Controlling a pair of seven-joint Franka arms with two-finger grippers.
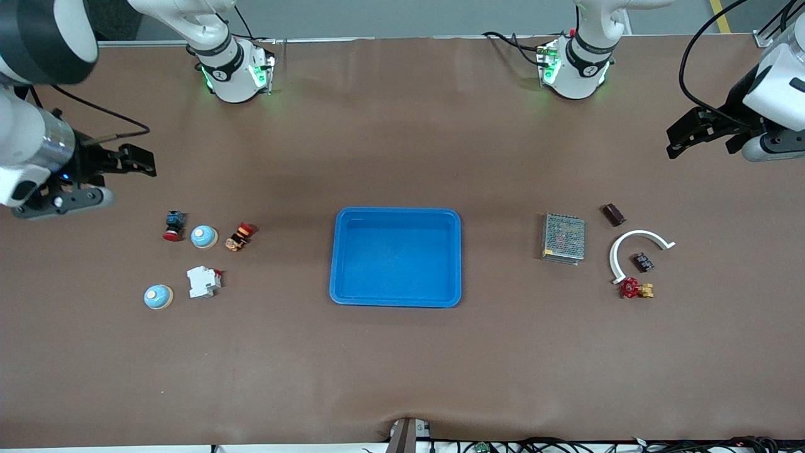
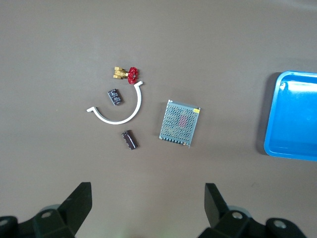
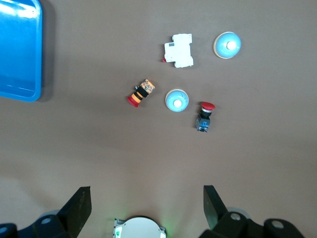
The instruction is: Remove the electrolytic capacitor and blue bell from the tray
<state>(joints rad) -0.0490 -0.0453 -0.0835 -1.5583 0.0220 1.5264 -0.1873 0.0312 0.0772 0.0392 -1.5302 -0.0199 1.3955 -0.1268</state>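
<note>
Blue tray sits empty; task isn't done. Left hand and right hand spread, parked over the surface ends; plenty left to lift.

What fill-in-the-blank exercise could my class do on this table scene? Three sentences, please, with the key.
1. The blue tray holds ____ parts.
2. The number of blue bells on the table is ____.
3. Both the left gripper and the right gripper have their fingers ____.

Missing words: no; two; open
</note>
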